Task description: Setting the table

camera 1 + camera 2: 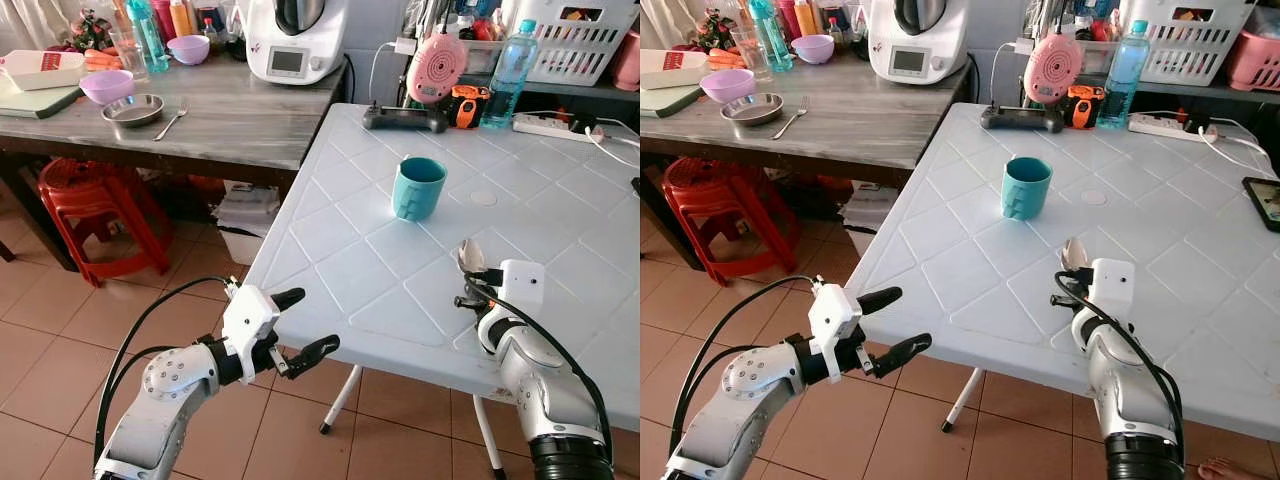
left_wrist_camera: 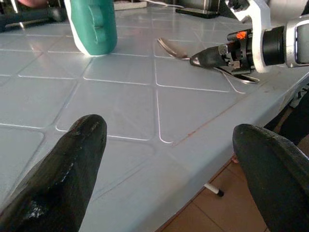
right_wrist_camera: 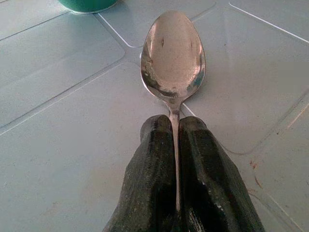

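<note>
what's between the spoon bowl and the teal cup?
Nothing: just bare white table. The right gripper is shut on the spoon, its bowl pointing toward the teal cup; the left eye and right wrist views show the stretch bare.

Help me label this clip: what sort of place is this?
Probably a home kitchen or dining corner: a food processor, bowls and a fork on a wooden counter, red plastic stools, tiled floor.
</note>
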Tool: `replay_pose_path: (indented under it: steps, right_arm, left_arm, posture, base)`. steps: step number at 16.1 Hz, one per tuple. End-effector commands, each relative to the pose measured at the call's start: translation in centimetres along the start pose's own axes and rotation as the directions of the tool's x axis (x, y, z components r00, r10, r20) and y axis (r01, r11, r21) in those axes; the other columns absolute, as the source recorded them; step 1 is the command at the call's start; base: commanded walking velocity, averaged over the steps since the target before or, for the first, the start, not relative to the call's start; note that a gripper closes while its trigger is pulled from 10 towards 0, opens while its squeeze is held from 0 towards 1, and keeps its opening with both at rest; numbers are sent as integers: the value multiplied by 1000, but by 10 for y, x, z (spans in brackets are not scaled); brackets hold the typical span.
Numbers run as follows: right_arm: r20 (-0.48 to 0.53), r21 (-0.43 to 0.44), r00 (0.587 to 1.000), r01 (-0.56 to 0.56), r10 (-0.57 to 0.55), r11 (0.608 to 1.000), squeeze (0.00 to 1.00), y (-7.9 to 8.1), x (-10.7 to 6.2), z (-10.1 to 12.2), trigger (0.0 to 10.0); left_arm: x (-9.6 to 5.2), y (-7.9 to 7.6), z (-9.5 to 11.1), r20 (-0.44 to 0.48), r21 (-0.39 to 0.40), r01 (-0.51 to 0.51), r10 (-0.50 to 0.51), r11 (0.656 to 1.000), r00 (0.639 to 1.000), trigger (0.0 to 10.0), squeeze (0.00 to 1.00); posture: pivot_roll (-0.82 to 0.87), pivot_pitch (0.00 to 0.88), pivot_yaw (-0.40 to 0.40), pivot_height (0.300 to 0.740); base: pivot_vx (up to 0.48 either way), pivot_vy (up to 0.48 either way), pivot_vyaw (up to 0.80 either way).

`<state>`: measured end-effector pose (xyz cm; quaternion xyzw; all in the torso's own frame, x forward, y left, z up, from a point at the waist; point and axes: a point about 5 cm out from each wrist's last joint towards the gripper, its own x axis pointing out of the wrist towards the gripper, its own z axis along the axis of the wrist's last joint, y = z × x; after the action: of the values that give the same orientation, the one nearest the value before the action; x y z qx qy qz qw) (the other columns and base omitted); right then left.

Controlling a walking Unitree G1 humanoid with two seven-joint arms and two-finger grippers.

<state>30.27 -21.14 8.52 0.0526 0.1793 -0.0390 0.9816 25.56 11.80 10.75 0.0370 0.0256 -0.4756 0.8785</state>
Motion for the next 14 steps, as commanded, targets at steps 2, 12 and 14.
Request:
replay_pose_path:
  steps: [2, 12, 14]
  right_arm:
    - [-124, 44, 992, 25, -20, 999, 0, 1, -2, -29, 0]
    - [318, -136, 947, 98, -50, 986, 0, 25, -43, 45, 10000]
    - [354, -168, 932, 151, -83, 974, 0, 24, -49, 51, 10000]
  left_arm:
    - [2, 2, 0, -2, 7, 3, -3, 1000, 1000, 10000, 0]
    - [-1, 59, -4, -21, -94, -513, 513, 853, 858, 10000, 0]
    - [-1, 66, -6, -29, -122, -554, 555, 823, 831, 10000, 0]
  posture:
    - [-56, 36, 38, 740]
    - [-91, 30, 55, 740]
    - [-99, 33, 54, 740]
  base:
    - [0, 0, 0]
    - [0, 0, 0]
    - [0, 0, 0]
